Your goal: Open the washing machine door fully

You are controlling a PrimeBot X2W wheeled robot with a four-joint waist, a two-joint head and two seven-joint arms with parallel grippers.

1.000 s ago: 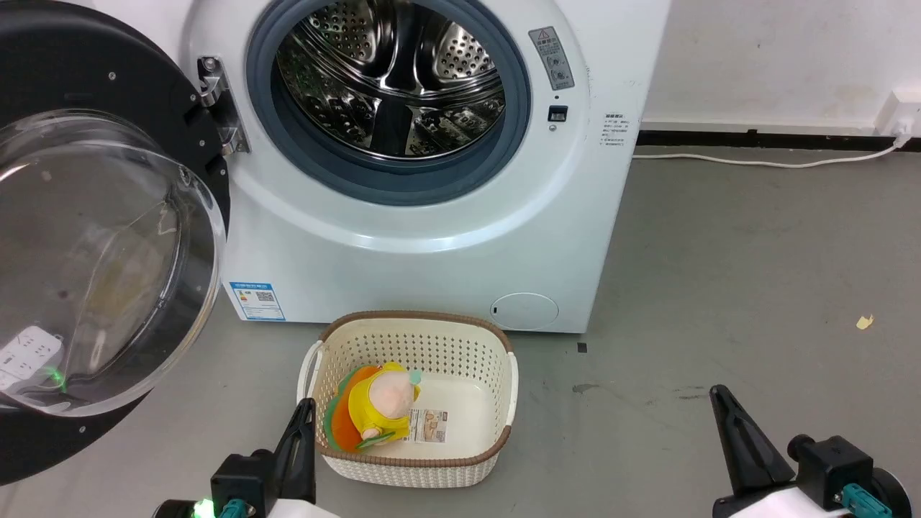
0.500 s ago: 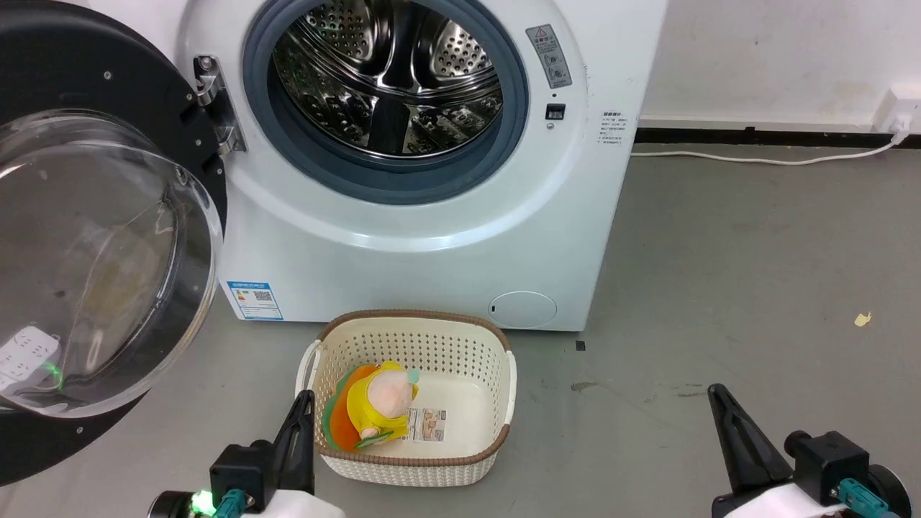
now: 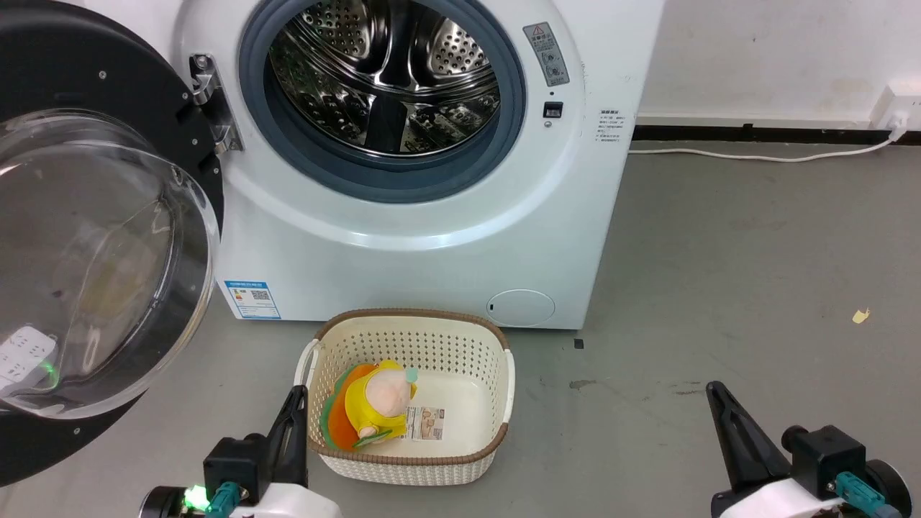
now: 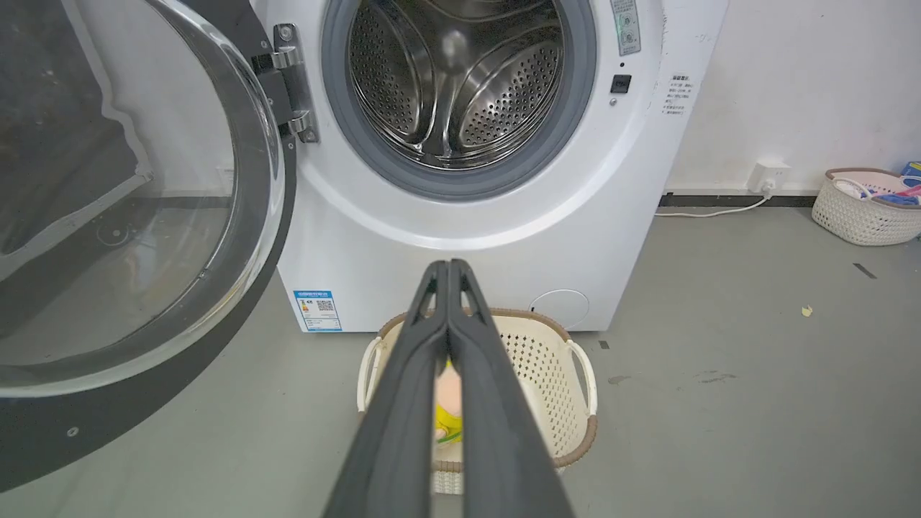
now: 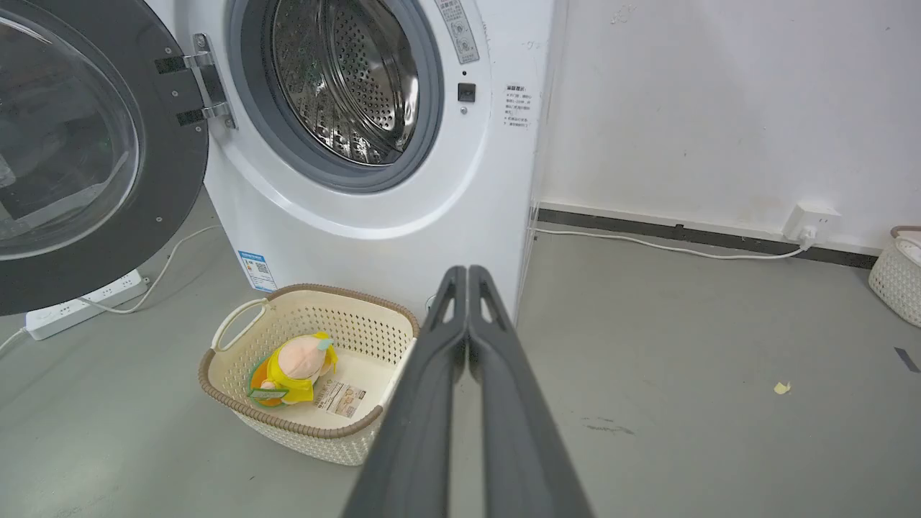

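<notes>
The left gripper (image 3: 297, 394) has its two dark fingers pressed together with nothing between them. It hangs low, just beside the left wall of a cream basket (image 3: 403, 467) with a brown rim. The right gripper (image 3: 712, 390) is likewise closed and empty, well apart from the basket, over bare grey floor (image 3: 719, 273).

The basket sits on the floor directly in front of the washing machine (image 3: 432, 244), near its front panel. Inside it a yellow and orange plush toy (image 3: 374, 403) lies next to a printed card (image 3: 424, 424) whose text is too small to read.

The washing machine door (image 3: 86, 266) is swung wide to the robot's left on its metal hinge (image 3: 209, 93), leaving the steel drum (image 3: 388, 79) fully exposed. Its black rim runs past the left edge of the head view. To the right of the machine the floor is open up to the wall, apart from a small yellowish scrap (image 3: 860, 315).

A blue label sticker (image 3: 252, 298) with a QR code sits at the machine's lower left corner, and a grey warning sticker (image 3: 545, 54) beside the opening; neither can be read.

A white power strip (image 5: 79, 309) lies beneath the door. A white cable (image 3: 755, 157) runs along the wall to a socket (image 3: 896, 108). In the left wrist view a second basket (image 4: 863, 208) is cut off at the right edge.
</notes>
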